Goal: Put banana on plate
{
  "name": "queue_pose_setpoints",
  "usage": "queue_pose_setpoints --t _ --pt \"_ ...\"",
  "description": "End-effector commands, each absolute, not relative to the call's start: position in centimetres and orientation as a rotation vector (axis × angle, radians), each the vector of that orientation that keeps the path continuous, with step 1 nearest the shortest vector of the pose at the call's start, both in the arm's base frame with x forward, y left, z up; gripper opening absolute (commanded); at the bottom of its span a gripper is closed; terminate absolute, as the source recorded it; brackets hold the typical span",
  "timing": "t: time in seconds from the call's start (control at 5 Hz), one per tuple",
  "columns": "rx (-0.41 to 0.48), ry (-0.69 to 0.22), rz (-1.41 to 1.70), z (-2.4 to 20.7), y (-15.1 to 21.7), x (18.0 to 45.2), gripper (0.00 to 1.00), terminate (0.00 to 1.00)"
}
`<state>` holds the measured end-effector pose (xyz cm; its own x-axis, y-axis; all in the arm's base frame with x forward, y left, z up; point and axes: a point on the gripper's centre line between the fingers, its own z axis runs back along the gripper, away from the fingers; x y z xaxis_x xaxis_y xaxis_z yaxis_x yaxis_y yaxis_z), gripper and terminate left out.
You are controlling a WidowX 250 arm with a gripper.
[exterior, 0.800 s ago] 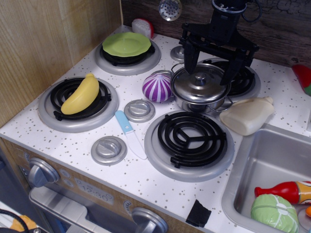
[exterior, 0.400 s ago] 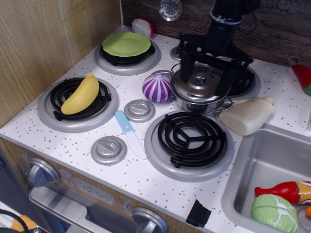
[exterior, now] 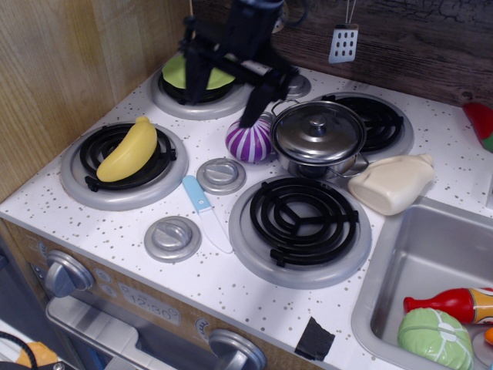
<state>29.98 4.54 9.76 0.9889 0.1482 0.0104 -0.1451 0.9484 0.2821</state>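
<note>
Tabletop [exterior: 231, 289]: white speckled toy stove top, four burners, fills most of frame. Sink [exterior: 400, 277] at lower right, holding a red bottle [exterior: 451, 302] and a green cabbage [exterior: 435, 338].

Arm: black, enters from top centre. Gripper [exterior: 223, 96] sits at upper centre-left, over the near edge of the upper-left burner. Jaws spread wide, one finger [exterior: 192, 73] down on the left and the other angled toward the purple onion; nothing between them.

Pot [exterior: 318, 139]: steel, lid on, centre-right, at the near edge of the upper-right burner.

Cream bottle [exterior: 393, 183]: lying on its side right of the pot, just beside the sink.

Plate [exterior: 176, 71]: lime green, on the upper-left burner, partly hidden behind the gripper.

Banana [exterior: 129, 150]: yellow, lying on the left burner at middle left, stem end pointing up-right. Well apart from the plate and from the gripper.

Onion [exterior: 248, 141]: purple-and-white striped, touching or just beside the pot's left side; cannot tell which.

Knife [exterior: 206, 212]: blue handle, white blade, flat on the tabletop between the left and lower-centre burners.

Two grey knob discs [exterior: 221, 175] near the knife, one above and one below left.
</note>
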Motion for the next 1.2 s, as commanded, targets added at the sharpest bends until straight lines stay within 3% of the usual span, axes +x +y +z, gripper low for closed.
queue_pose_setpoints --t 0.0,0.2,0.4,1.0 --pt "0.353 -0.081 0.164 10.5 9.8 27.2 1.0 0.0" --pt "0.37 -0.106 0.171 8.8 11.9 26.0 1.0 0.0" --pt "0.307 -0.138 0.156 6.9 13.2 25.6 1.0 0.0" --pt "0.199 -0.203 0.098 3.1 13.7 27.2 1.0 0.0"
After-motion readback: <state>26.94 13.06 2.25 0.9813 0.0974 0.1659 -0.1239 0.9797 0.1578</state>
